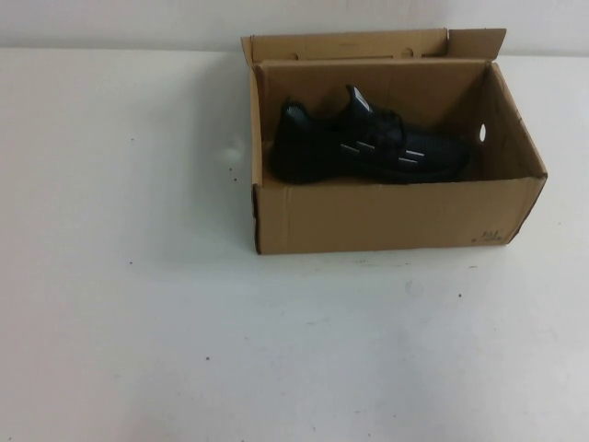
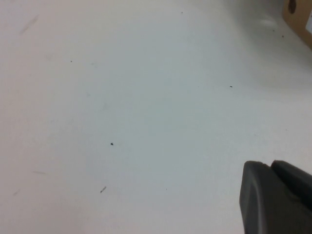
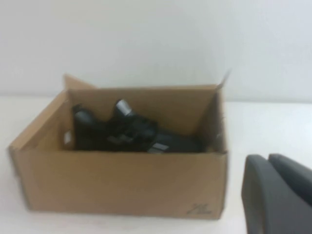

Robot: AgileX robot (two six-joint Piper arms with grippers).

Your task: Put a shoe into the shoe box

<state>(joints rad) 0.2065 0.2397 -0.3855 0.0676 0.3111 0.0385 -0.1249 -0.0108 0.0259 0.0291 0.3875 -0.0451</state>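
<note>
The black sneaker (image 1: 368, 147) with white dashes lies on its side inside the open brown cardboard shoe box (image 1: 386, 216) at the back centre of the table. It also shows in the right wrist view (image 3: 131, 134), inside the box (image 3: 122, 183). A corner of the box shows in the left wrist view (image 2: 298, 19). Neither arm shows in the high view. My left gripper (image 2: 270, 168) is shut and empty over bare table, far from the box. My right gripper (image 3: 268, 163) is shut and empty, back from the box on its near right side.
The white table (image 1: 184, 322) lies all around the box. A pale wall (image 3: 156, 39) runs behind it. The box's back flap (image 1: 368, 44) stands up, and a small round hole (image 1: 482, 133) is in its right end.
</note>
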